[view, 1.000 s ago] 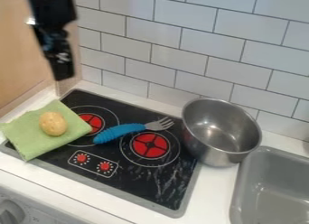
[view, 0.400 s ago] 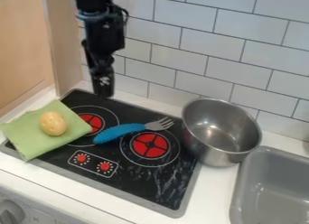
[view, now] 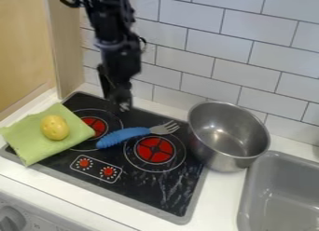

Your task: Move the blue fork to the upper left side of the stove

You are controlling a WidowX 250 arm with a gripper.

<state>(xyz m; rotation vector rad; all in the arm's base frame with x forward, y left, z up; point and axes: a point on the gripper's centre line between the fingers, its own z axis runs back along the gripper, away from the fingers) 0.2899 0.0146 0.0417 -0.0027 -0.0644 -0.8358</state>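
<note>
Compared with the earlier frames, the green cloth (view: pixel 28 144) at the left is unchanged, lying partly over the left side of the stove (view: pixel 134 188) and partly on the white surface (view: pixel 37 176). The yellow potato (view: pixel 55 127) rests on top of it, in the same spot as before.

Next to the right, the end effector (view: pixel 124 104) has changed place: it was up at the upper left, beside the wooden panel, and has since moved rightward and lower. It now hangs over the back left part of the stove, just to the right of the left burner (view: pixel 93 125) and behind the fork's handle as seen here. I cannot tell whether it stands apart or together.

The blue fork (view: pixel 124 136) has not shifted. It lies slantwise on the stove between the left burner and the right burner (view: pixel 154 149), its handle end toward the lower left and its grey tines pointing to the upper right, near the pot.

Of the containers, the metal pot (view: pixel 228 155) comes first, beside the stove's right side, its mouth facing up and bare shiny metal showing inside. Farther right is the grey sink (view: pixel 283 161), its smooth basin set into the surface. Both are where they were.
</note>
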